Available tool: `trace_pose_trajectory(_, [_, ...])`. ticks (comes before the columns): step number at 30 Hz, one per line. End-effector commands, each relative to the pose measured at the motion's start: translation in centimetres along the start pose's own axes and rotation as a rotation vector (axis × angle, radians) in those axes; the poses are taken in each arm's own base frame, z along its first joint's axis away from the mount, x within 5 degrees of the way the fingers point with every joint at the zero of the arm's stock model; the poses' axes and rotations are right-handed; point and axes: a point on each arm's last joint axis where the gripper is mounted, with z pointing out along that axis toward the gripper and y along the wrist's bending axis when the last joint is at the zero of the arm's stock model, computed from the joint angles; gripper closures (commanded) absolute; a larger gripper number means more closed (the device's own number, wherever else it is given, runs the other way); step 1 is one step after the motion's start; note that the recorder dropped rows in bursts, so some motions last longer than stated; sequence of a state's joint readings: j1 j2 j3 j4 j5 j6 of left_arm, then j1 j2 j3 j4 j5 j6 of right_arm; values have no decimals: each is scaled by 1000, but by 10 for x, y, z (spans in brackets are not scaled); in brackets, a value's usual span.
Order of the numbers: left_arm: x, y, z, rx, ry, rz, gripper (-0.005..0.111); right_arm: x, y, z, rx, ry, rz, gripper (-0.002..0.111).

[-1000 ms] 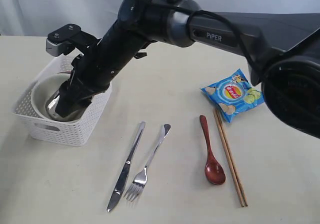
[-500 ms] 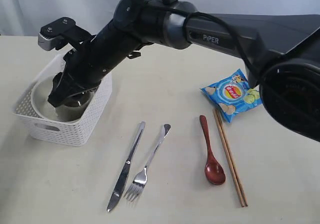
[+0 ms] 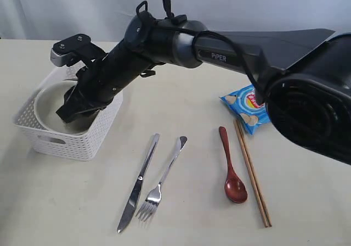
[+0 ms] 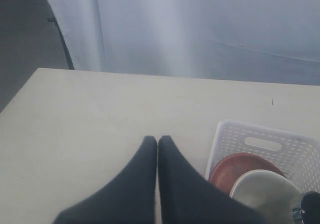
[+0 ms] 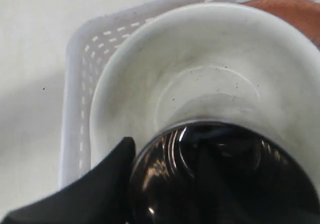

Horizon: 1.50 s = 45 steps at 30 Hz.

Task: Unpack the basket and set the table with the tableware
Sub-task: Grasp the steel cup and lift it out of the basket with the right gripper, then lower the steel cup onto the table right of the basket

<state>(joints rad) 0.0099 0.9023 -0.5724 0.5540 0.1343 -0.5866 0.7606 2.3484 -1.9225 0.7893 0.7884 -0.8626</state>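
Black arm, white lettering
The right arm (image 3: 164,37) is glossy black with a grey collar (image 3: 189,37), "PiPER" lettering (image 3: 218,56), looped cables (image 3: 167,4) and a silver-faced camera block (image 3: 70,44).

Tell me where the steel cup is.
Right wrist view: the steel cup is between the right fingers, over the cream bowl inside the white basket, at the left of the table in the exterior view.

We are logging the pale cream bench (image 3: 184,106) as carrying six items directly. The white basket (image 3: 66,139) is sitting at the left. The knife (image 3: 139,182) and fork (image 3: 162,178) are lying side by side front-centre. The dark red spoon (image 3: 231,169) is lying just beside the chopsticks (image 3: 252,173) to the right, with the blue chip bag (image 3: 244,107) behind them.
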Motion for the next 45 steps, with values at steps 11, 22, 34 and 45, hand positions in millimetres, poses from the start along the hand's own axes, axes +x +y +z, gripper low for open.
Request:
trace_pose_trajectory(11, [1,0,-1,-1,0,-6,107,-11,8,-13,-33,-36,22,109])
trace_pose_trajectory(22, [1,0,-1,-1,0,-6,107,-43,37,-91,76,-10,-26,109])
trace_pose_trajectory(34, [1,0,-1,1,-2,-6,107,-30,30,-137,382,227,68,109])
trace_pose_trajectory(45, [1,-1,-1,6,-2,-4,107,-4,-6,-87,460,326,112,109])
